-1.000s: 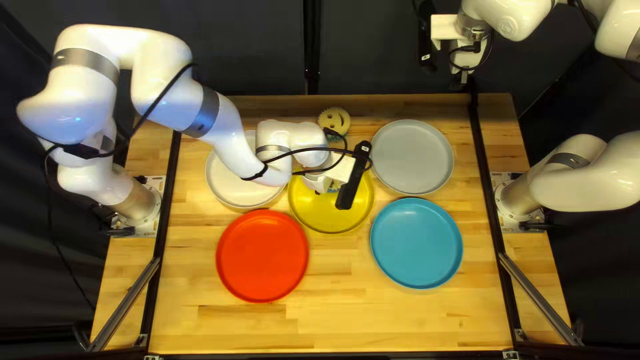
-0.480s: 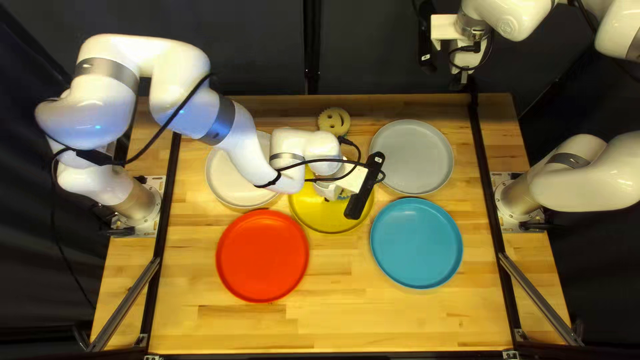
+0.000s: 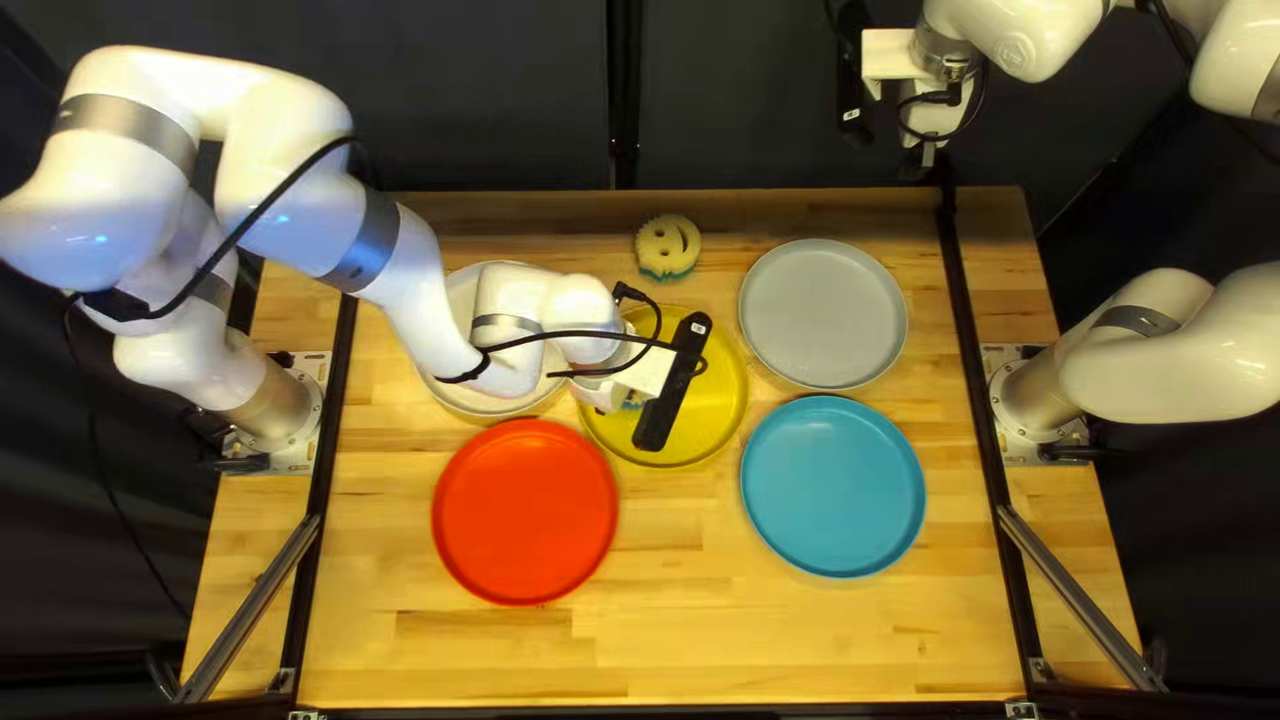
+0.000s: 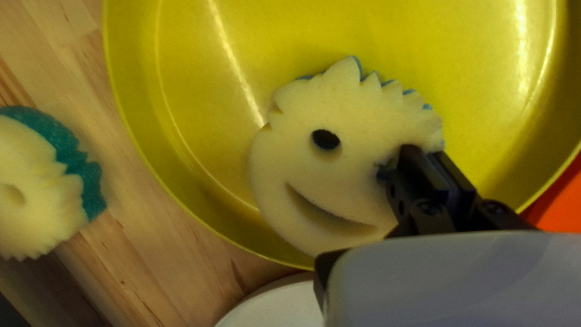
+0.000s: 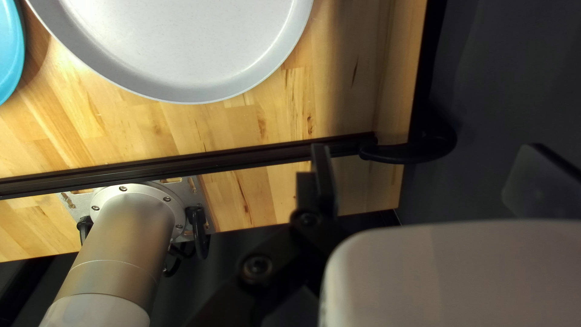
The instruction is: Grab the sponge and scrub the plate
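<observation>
Well — left claw (image 3: pixel 626 400) grasping sponge (image 4: pixel 357 121), over yellow plate (image 4: pixel 181 121), right claw (image 3: pixel 928 160) spread.

Our arms (image 3: pixel 430 310): glossy white, rounded, grey bands (image 3: pixel 366 244), black cables (image 3: pixel 240 234). Round silver base flange (image 5: pixel 179 212), small screws (image 5: pixel 167 198). Black links (image 5: pixel 275 248), round bolts.

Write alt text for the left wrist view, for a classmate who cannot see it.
The left tool holds a smiley sponge over a yellow plate. A second sponge lies on the table beside that plate; parts of a red plate and a white plate also show.
</observation>
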